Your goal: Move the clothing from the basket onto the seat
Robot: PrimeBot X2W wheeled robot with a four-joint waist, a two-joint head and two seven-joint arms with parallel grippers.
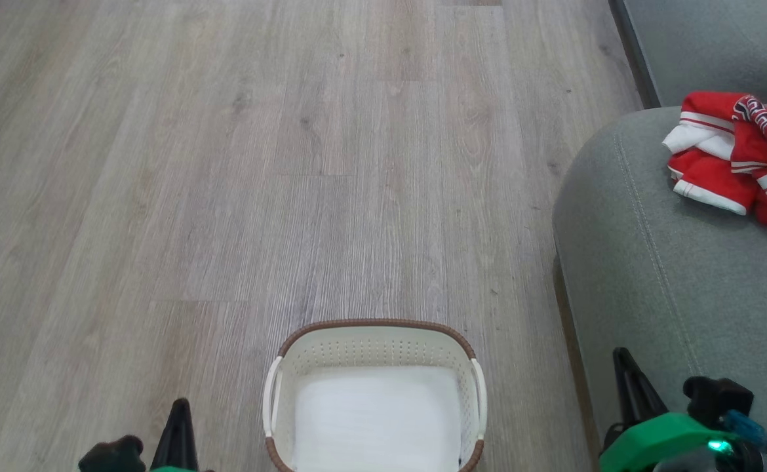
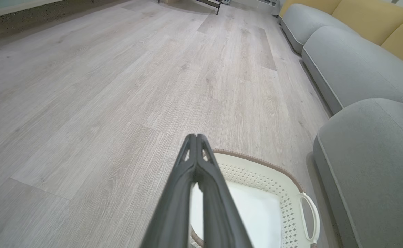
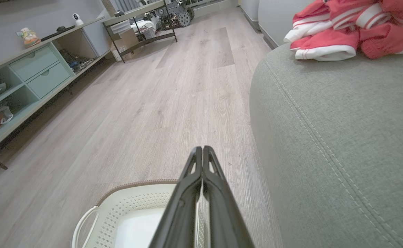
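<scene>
Nearest, at seven o'clock in the head view, the left pincer is closed on nothing. At five o'clock the right pincer is likewise empty, its fingers pressed together. Between them, at six o'clock, the small cream perforated plastic basket with a brown woven rim shows a bare bottom. Farther off, at two o'clock, the red white-trimmed sports clothing lies crumpled on the large grey-green fabric sofa seat. It looks light, limp and sturdy; a raised fold or thick hem should pinch best.

The clothing and basket run past the head view's edges.
</scene>
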